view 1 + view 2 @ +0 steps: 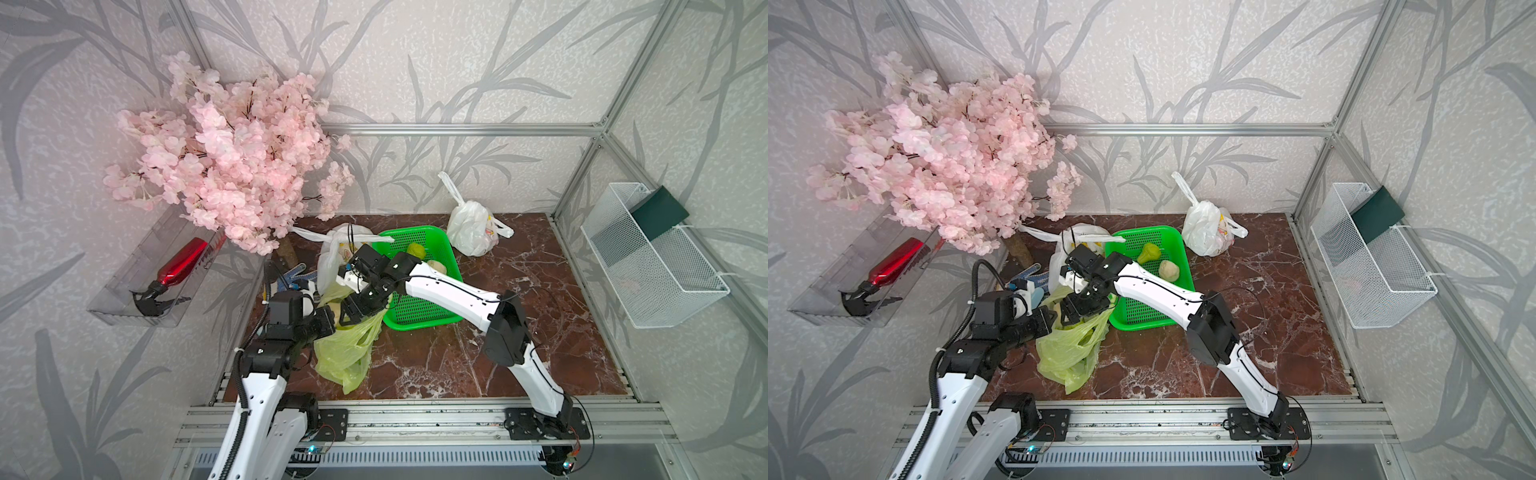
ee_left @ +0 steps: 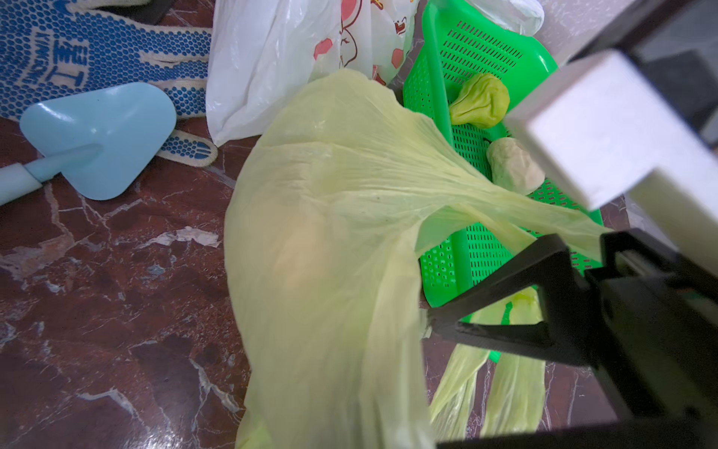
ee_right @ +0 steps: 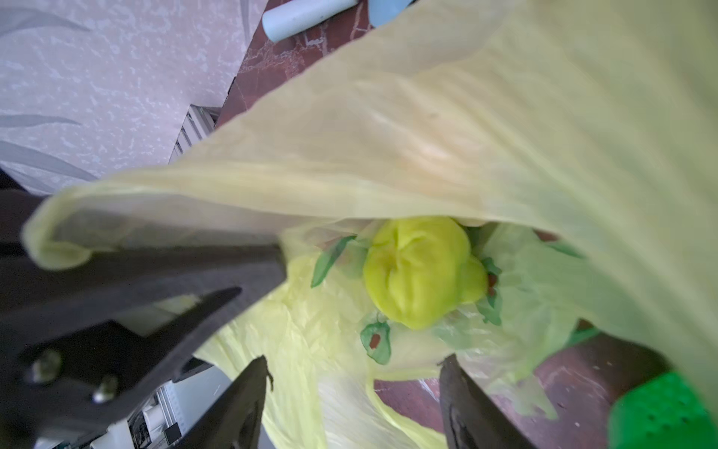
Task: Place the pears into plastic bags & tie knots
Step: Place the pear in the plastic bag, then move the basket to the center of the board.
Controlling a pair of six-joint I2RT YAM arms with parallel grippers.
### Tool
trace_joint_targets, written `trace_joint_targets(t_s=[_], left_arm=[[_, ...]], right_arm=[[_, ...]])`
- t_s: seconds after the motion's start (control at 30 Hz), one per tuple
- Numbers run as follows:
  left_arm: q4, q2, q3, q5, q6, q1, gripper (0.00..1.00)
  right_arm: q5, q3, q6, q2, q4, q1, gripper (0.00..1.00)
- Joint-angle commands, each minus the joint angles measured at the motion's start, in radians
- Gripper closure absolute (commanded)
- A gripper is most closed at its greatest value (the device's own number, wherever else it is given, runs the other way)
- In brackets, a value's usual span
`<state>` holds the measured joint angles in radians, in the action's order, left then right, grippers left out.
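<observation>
The crinkled yellow-green bag (image 1: 345, 353), left of a perforated basket (image 1: 419, 309), is pinched by the closed left gripper (image 3: 258, 272); the right gripper (image 3: 353, 361) is spread empty over a bumpy green pear (image 3: 419, 272) inside.

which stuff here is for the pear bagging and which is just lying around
Job: yellow-green bag, bagged pear, green pear, cream pear, green basket, left white bag, right white bag.
Lying about: glove, blue trowel, red spray bottle, pink blossoms, wire basket.
</observation>
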<state>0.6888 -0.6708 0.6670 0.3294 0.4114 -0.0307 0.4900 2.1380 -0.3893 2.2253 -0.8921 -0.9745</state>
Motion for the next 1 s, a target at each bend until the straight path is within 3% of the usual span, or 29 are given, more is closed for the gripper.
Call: trace_joint_targets(t_s=[0.0, 0.23, 0.43, 0.6, 0.7, 0.97], left_arm=[[0.015, -0.002, 0.013, -0.028, -0.005, -0.002, 1.0], [0.027, -0.019, 0.021, -0.044, 0.017, -0.002, 1.0], [-0.026, -0.009, 0.0, 0.011, 0.092, -0.012, 1.0], [-0.092, -0.018, -0.01, 0.027, 0.114, -0.015, 1.0], [-0.109, -0.027, -0.013, 0.058, 0.112, -0.017, 1.0], [-0.136, -0.021, -0.044, 0.098, 0.133, -0.031, 1.0]], right_arm=[[-0.044, -0.127, -0.018, -0.166, 0.065, 0.053, 0.32], [-0.116, -0.528, -0.154, -0.415, 0.146, 0.058, 0.66], [-0.138, -0.76, -0.375, -0.502, 0.319, 0.035, 0.77], [-0.083, -0.796, -0.406, -0.429, 0.389, 0.0, 0.75], [-0.132, -0.825, -0.41, -0.387, 0.442, 0.028, 0.75], [-0.511, -0.675, -0.192, -0.338, 0.242, 0.177, 0.52]])
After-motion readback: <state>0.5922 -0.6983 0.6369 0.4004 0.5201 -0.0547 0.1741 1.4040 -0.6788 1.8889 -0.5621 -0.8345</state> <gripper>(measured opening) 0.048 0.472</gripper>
